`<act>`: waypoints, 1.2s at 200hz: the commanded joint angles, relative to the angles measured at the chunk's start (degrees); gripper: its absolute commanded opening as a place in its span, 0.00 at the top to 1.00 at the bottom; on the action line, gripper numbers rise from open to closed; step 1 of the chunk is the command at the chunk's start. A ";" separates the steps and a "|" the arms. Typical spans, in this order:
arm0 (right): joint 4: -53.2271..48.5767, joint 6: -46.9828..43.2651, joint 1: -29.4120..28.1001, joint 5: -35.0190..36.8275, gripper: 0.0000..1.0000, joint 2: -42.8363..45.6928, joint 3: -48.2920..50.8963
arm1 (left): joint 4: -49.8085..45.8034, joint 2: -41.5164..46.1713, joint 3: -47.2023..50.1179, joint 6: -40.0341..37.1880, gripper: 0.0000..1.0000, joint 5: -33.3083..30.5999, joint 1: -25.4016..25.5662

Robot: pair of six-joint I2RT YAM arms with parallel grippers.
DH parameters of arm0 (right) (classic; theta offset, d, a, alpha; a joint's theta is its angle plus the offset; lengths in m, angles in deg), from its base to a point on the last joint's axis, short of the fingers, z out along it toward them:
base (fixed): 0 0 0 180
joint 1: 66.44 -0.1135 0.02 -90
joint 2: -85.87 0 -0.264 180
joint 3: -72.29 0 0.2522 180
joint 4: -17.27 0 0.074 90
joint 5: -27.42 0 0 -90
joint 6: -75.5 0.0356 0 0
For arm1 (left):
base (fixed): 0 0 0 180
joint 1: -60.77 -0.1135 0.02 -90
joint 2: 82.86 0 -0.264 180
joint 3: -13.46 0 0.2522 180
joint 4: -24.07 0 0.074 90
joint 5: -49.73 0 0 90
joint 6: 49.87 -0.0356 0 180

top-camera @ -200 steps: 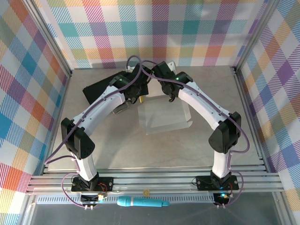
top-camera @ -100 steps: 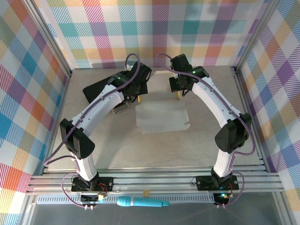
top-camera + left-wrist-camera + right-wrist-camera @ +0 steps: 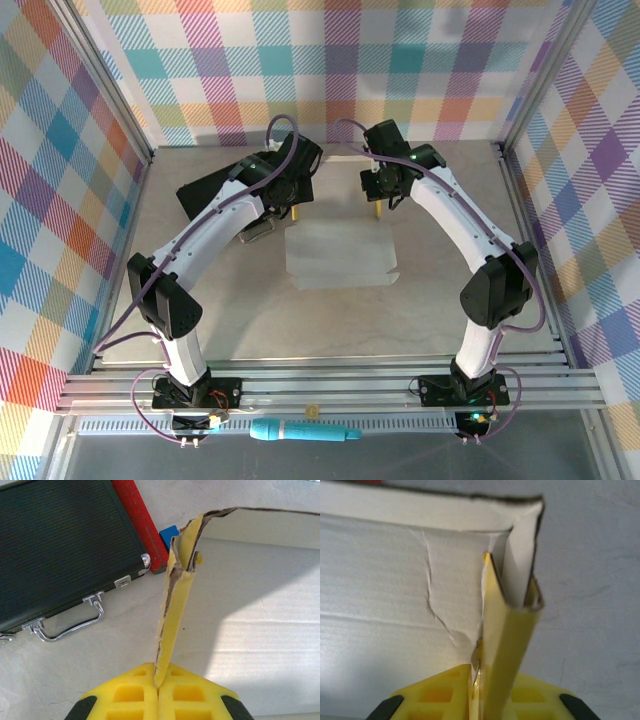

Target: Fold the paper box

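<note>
The paper box [image 3: 340, 252] lies spread out in the middle of the table, its pale whitish reverse side facing up. My left gripper [image 3: 293, 212] is shut on the box's far left corner; the left wrist view has a thin yellow flap [image 3: 178, 610] rising edge-on from between the shut yellow fingers [image 3: 131, 695]. At the far right corner my right gripper [image 3: 377, 210] is slightly open. There a folded yellow flap [image 3: 507, 645] stands between the fingers [image 3: 432, 696], with the creased white inner side of the box [image 3: 395, 580] to its left.
A black case [image 3: 215, 190] with a metal handle [image 3: 70, 625] lies at the back left, beside my left arm. A red strip [image 3: 140, 520] and a small blue block [image 3: 168, 532] sit along its edge. Aluminium frame rails [image 3: 520, 210] border the table.
My right gripper turned and came down a little, now with the box's far right corner between its fingers. The sheet slid slightly left and toward the front. My left gripper barely moved.
</note>
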 commanded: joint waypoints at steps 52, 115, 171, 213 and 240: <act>-3.48 -0.74 -1.56 2.72 0.96 0.32 0.41 | 0.09 -0.28 -2.01 0.52 1.00 -0.09 -0.39; -9.13 0.59 -5.78 24.95 1.00 -3.19 -4.49 | -1.64 -1.52 -3.46 0.28 1.00 -0.98 -0.34; -7.30 -1.41 -9.58 40.45 1.00 -4.77 -4.07 | -2.39 -2.14 -4.13 0.63 1.00 -1.62 -0.43; -3.75 -2.38 -9.63 34.72 1.00 -2.47 -2.22 | -2.91 -2.56 -4.76 0.56 1.00 -1.04 -0.82; -1.66 -1.87 -9.44 27.54 1.00 0.28 -2.39 | -3.79 -3.09 -4.65 0.94 1.00 0.16 -1.70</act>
